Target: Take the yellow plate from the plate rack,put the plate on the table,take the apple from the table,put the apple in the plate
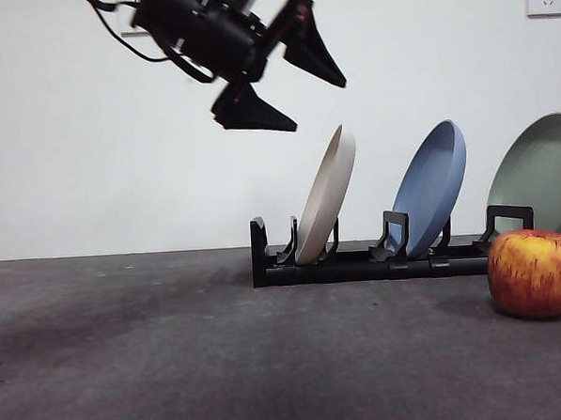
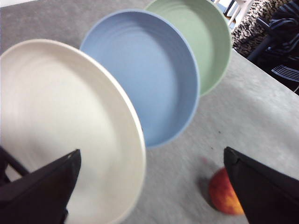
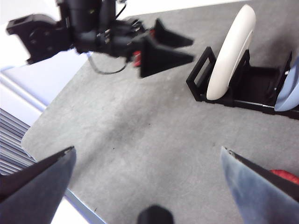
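Cream yellow plate (image 1: pixel 327 196) stands on edge in the end slot of the black plate rack (image 1: pixel 358 260), leaning, with blue plate (image 1: pixel 432 188) and pale green plate (image 1: pixel 539 176) in the slots beyond. Left gripper (image 1: pixel 283 78) hangs in the air near its rim, jaws spread, holding nothing. Apple (image 1: pixel 536 274) rests on the grey table (image 1: pixel 175 357), apparently just before the rack. Right gripper (image 3: pixel 149 186) hovers over bare table, jaws parted.

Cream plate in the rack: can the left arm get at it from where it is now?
Probably yes. The left gripper hangs open in the air up and to the side of the cream plate, nothing between them. The plate sits in the end slot of the rack, with the blue plate only on its far side.
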{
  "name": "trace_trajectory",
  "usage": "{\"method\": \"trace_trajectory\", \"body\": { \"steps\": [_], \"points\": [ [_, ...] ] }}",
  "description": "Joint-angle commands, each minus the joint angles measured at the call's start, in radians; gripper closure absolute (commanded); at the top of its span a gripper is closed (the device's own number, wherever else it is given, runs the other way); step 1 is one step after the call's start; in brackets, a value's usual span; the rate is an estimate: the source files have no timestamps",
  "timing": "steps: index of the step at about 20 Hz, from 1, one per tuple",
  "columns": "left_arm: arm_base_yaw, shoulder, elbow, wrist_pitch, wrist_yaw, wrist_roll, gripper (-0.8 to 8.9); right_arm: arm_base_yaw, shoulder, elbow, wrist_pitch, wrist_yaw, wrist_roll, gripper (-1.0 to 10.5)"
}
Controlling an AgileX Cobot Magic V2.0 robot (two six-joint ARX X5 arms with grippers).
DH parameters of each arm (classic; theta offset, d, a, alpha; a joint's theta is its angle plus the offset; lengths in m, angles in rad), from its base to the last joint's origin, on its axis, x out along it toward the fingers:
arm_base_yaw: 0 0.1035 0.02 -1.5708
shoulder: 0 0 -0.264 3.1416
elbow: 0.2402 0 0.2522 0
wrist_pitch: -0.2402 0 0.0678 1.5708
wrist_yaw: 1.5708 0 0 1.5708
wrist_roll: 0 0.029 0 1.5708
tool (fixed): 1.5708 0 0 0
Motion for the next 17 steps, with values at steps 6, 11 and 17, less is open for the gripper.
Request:
{"method": "trace_trajectory", "body": {
  "steps": [6, 11, 17],
  "points": [
    [-0.02, 0.199, 0.177, -0.038, -0.024, 0.001, 1.27, 0.0, 0.033, 0.005, 0.007, 0.024, -0.005, 4.1],
    [-0.024, 0.221, 0.177, -0.058, -0.033, 0.01, 3.74, 0.0, 0.036, 0.005, 0.006, 0.032, -0.008, 4.1],
    [-0.024, 0.22, 0.177, -0.071, 0.019, 0.008, 6.88, 0.0, 0.036, 0.005, 0.005, 0.032, -0.008, 4.1]
  ]
}}
